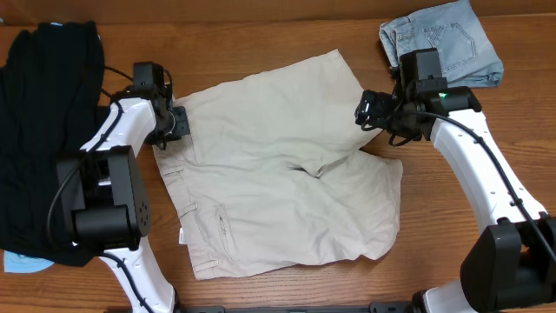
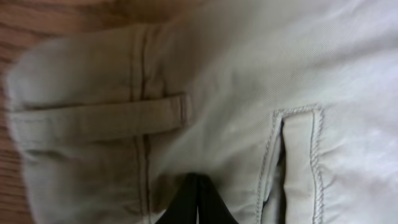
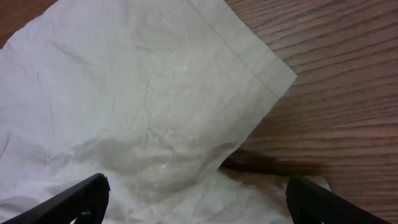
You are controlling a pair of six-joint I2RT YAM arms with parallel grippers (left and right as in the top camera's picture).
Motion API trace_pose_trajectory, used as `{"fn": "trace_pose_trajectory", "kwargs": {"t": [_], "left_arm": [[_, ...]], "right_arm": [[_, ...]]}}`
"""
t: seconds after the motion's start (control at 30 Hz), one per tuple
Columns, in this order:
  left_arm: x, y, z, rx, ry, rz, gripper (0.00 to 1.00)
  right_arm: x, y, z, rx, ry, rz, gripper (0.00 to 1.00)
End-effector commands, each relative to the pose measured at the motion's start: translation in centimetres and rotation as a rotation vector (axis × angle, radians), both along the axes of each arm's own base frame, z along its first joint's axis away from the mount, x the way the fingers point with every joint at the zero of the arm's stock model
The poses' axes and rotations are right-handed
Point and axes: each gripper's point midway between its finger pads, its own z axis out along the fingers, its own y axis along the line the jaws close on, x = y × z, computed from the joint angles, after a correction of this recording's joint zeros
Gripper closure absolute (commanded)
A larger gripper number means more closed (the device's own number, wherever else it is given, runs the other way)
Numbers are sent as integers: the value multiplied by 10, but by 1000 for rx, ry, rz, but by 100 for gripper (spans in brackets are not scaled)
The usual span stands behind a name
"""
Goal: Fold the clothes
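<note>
The pale beige khaki shorts [image 1: 278, 174] lie spread flat on the wooden table, waistband to the left and legs to the right, with a small white label at the lower left. My left gripper [image 1: 178, 122] is at the waistband's upper corner. In the left wrist view its fingers [image 2: 198, 186] are pressed together into the fabric [image 2: 217, 81], beside a belt loop and a pocket slit. My right gripper [image 1: 365, 111] is open over the upper leg's hem corner. In the right wrist view its fingers [image 3: 196, 186] stand wide apart over the cloth [image 3: 143, 93].
A large black garment [image 1: 43, 130] lies at the table's left side, partly under the left arm's elbow. Folded light blue denim [image 1: 447, 39] sits at the back right. A bit of light blue cloth [image 1: 22, 263] shows at the front left. Bare wood table [image 1: 452, 217] shows to the right.
</note>
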Motion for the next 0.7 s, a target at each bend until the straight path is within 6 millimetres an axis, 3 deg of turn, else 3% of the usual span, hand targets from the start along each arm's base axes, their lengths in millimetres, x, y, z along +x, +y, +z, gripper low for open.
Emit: {"fn": "trace_pose_trajectory", "kwargs": {"t": [0.0, 0.17, 0.53, 0.67], "left_arm": [[-14, 2, -34, 5, 86, -15, 96], [6, 4, -43, 12, 17, -15, 96], [91, 12, -81, 46, -317, -11, 96], [110, 13, -77, 54, -410, -9, 96]], "right_arm": [[5, 0, 13, -2, -39, 3, 5], [5, 0, 13, -2, -39, 3, 5], [5, 0, 13, -2, -36, 3, 5], [7, 0, 14, -1, -49, 3, 4]]}}
